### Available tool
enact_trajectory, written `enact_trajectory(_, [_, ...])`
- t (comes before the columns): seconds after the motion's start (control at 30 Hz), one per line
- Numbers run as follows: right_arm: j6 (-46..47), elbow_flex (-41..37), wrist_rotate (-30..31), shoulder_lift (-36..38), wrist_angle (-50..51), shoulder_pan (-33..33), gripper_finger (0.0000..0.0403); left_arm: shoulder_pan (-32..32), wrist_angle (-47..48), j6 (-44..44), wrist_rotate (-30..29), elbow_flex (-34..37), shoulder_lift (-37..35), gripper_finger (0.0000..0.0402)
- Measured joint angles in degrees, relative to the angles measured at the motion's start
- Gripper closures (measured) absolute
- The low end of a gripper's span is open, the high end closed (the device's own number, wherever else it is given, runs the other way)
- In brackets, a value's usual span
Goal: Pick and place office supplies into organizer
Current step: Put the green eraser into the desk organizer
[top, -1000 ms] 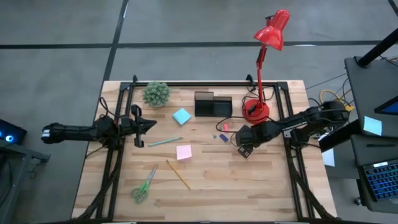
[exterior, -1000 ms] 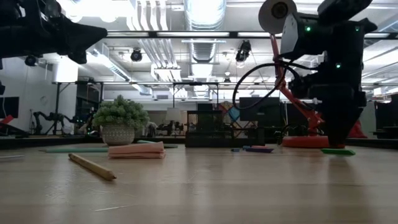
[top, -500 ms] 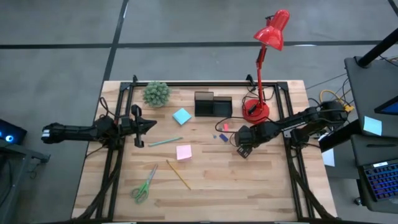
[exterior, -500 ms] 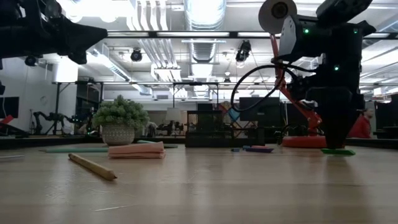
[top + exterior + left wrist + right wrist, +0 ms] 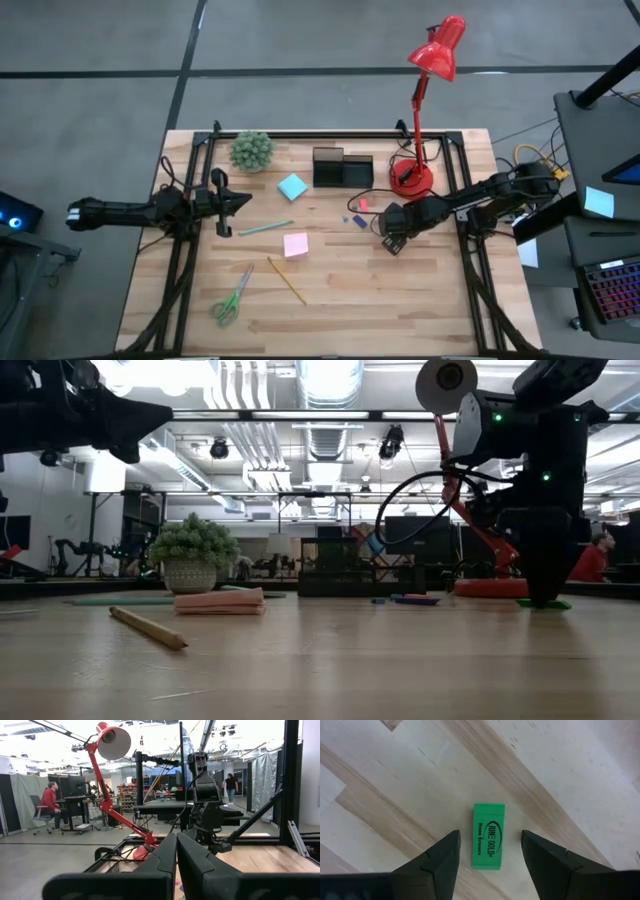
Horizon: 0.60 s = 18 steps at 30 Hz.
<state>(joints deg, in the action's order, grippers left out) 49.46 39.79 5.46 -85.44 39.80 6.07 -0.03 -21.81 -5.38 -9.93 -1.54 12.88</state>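
The right tool (image 5: 489, 852) hangs straight over a green eraser (image 5: 488, 835), its two dark fingers (image 5: 432, 860) spread wide with the eraser lying flat between them, untouched. In the high view this is right of centre, below the red lamp (image 5: 425, 110); the eraser itself is hidden under the tool there.

The eraser is a small rectangular block, matte, with printed lettering. It looks light, slightly rubbery and grippy, unlikely to slip or break. Its long sides face the fingers, so pinching across the narrow width near the middle seems the sound hold.

The surface (image 5: 560, 780) is pale wood with visible grain. The black organizer (image 5: 342, 168) sits upper centre, well apart. The left tool (image 5: 176, 865) is closed, empty, parked at the left edge.
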Motion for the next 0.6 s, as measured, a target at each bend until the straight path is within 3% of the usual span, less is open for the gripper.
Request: enact_trajectory(0.6, [-0.14,-0.13,-0.85,0.03,-0.27,-0.02,0.0200,0.00,-0.03,-0.01,0.00,0.00,0.00,0.0402])
